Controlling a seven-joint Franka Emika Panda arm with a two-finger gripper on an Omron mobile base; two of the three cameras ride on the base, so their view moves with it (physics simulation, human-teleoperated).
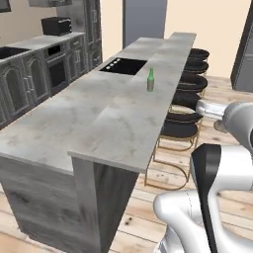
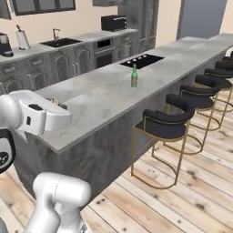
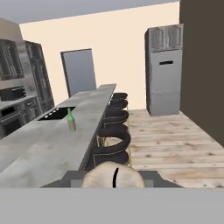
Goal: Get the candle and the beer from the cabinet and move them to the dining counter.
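Beer (image 1: 150,80): one slim green bottle with a tan label, upright on the dining counter (image 1: 99,118), just beside the black cooktop (image 1: 123,65) set into the marble.

Candle (image 3: 113,176): pale tan cylinder, round end toward my hand camera, clenched in my gripper (image 3: 114,178) in the air off the near end of the counter, not touching the marble.

Dining counter: long pale grey marble top, dark wood-grain front, otherwise bare between near end and beer, which are well apart.

Bar stools (image 2: 166,125): black seats on gold frames, lined along the counter's right side.

Floor (image 2: 182,195): light wood planks.

Wall counter (image 2: 59,45): sink, faucet, white paper-towel roll (image 2: 22,40), black microwave (image 2: 113,22), dark arched base cabinets.

Refrigerator (image 3: 164,70): tall, steel, against the cream wall beside a grey door (image 3: 79,71).
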